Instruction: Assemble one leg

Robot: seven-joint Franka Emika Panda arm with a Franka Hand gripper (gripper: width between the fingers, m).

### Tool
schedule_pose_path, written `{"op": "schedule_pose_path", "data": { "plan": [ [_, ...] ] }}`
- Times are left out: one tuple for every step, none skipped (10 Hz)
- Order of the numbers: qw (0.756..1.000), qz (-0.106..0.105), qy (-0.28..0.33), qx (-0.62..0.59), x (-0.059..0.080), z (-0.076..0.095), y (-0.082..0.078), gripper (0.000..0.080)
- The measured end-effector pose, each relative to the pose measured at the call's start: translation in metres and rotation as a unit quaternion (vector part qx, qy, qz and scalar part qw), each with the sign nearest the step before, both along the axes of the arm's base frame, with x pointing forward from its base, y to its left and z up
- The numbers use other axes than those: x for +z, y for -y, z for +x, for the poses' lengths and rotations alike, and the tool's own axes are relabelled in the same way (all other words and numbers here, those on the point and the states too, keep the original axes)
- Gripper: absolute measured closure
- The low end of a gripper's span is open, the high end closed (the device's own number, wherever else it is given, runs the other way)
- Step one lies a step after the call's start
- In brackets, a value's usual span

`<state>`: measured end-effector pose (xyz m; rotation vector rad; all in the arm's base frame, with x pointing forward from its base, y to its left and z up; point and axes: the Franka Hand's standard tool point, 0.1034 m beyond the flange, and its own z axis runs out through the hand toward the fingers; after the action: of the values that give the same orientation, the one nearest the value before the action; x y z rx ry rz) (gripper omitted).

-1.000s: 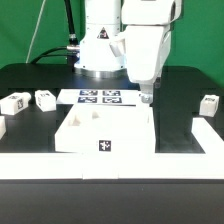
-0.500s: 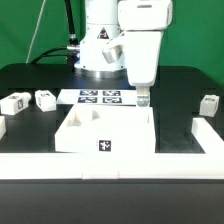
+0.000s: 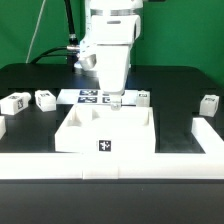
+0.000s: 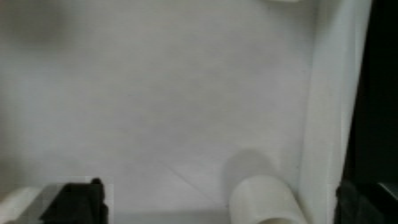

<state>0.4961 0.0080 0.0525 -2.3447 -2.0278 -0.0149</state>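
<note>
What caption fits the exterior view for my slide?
Open pincer hovers over the white panel; small blocks lie at both sides.

This is looking like a robotics lab bench. A white robot arm [image 3: 110,45] is standing on a matte black table [image 3: 185,85], a green backdrop [image 3: 195,30] is hanging at the far side, black cables [image 3: 70,25] are trailing behind, and printed fiducial tags are showing on the marker board [image 3: 100,97] and on the tray front.
</note>
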Motion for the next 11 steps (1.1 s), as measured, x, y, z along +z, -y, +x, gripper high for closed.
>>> {"op": "schedule_pose_path", "data": {
  "plan": [
    [1.000,0.000,0.000,0.000,0.000,0.000,0.000,0.0150],
    [1.000,0.000,-0.002,0.000,-0.002,-0.001,0.000,0.0150],
    [1.000,0.001,-0.005,0.000,-0.007,-0.004,0.000,0.0150],
    [1.000,0.001,-0.005,0.000,-0.010,-0.008,0.001,0.0150],
    [1.000,0.001,-0.006,0.000,-0.009,-0.008,0.001,0.0150],
    [1.000,0.002,-0.008,0.000,-0.012,-0.011,-0.001,0.0150],
    [1.000,0.003,-0.010,0.000,-0.016,-0.016,-0.004,0.0150],
    [1.000,0.005,-0.007,0.000,-0.021,-0.020,-0.007,0.0150],
    [1.000,0.006,-0.011,-0.003,-0.027,-0.027,-0.010,0.0150],
    [1.000,0.009,-0.011,-0.005,-0.035,-0.032,-0.014,0.0150],
    [1.000,0.010,-0.015,-0.005,-0.040,-0.035,-0.014,0.0150]
  ]
}}
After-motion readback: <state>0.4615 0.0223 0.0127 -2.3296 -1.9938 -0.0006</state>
